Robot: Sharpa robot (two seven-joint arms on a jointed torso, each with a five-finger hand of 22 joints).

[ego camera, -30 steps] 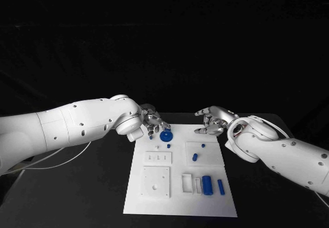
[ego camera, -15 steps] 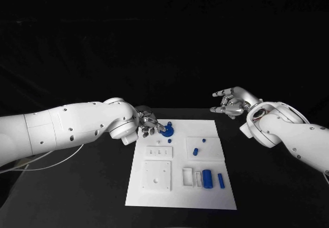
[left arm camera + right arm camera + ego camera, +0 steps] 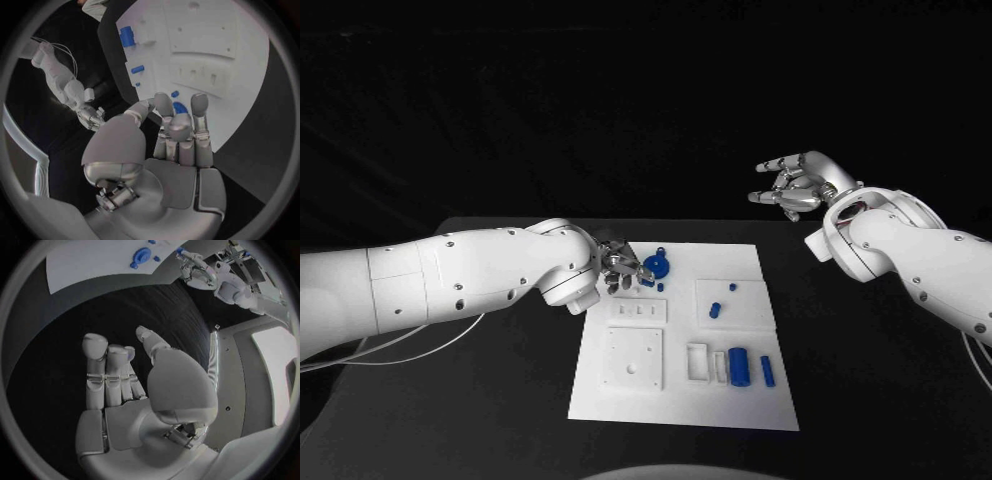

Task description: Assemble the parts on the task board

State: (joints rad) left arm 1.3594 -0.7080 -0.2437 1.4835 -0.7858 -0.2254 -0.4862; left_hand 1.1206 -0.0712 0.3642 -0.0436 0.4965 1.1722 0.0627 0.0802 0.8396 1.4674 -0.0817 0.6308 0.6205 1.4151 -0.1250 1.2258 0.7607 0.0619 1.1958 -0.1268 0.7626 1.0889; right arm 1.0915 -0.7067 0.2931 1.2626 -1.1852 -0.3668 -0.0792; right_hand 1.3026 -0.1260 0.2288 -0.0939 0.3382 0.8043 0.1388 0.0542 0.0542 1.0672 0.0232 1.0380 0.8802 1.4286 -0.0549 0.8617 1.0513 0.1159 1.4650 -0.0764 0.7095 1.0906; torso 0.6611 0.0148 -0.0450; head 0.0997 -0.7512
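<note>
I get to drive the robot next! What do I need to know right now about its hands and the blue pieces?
Left hand: at the far left corner of the task board, fingers holding a small blue piece beside the round blue part.
Right hand: lifted off to the right of the board, open, holding nothing.
Parts: a small blue peg sits in the middle right plate; a thick blue cylinder and a thin blue bar lie near the board's near right.
Done: nothing clearly finished.
Left: placing the small blue piece in the left hand, then the other pieces.
</note>
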